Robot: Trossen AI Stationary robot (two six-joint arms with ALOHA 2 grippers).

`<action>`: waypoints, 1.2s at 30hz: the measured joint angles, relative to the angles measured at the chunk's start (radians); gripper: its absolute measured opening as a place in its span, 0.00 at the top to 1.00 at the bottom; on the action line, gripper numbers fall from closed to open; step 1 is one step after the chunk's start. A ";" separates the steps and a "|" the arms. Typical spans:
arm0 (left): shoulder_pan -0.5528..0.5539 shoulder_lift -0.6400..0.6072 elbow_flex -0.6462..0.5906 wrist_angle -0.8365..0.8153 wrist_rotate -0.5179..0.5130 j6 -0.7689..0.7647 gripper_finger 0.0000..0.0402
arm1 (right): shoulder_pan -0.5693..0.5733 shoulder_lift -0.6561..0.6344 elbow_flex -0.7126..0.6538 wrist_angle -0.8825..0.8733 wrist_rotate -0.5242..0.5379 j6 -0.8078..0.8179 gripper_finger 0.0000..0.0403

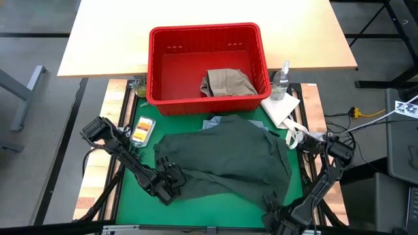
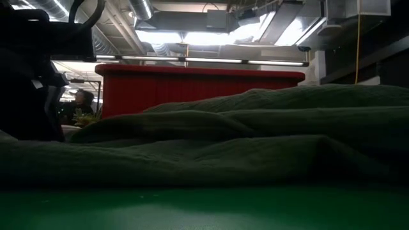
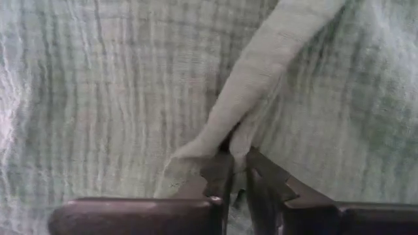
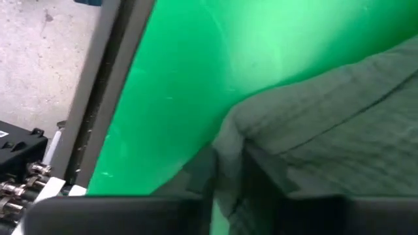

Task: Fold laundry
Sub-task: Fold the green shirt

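We are seeing a dark olive green piece (image 1: 222,153) lying over a bright green mat (image 1: 215,205); close up in the left wrist view its weave is showing a faint crinkled grid of fine lines. A bit of light blue denim (image 1: 213,122) is peeking out at its far edge. The basket (image 1: 163,72) is showing solid red, with a beige khaki piece (image 1: 227,83) inside. We are noting a white cloth sheet (image 1: 282,108), a clear bottle (image 1: 281,81), and a small orange-and-white packet (image 1: 142,129). The surface (image 1: 104,29) behind is reading pale wood. Both arms are looking black, the left claw (image 1: 171,185) and right claw (image 1: 272,207) included.
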 joint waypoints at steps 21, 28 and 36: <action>-0.113 -0.001 0.280 -0.370 0.060 -0.033 0.98 | 0.000 0.005 0.386 -0.754 0.309 0.271 0.96; -0.187 -0.001 0.358 -0.540 0.117 -0.202 0.99 | -0.038 -0.054 0.370 -0.739 0.436 0.368 0.95; -0.281 -0.001 0.363 -0.544 0.132 -0.347 0.99 | -0.120 -0.136 0.363 -0.743 0.516 0.335 0.95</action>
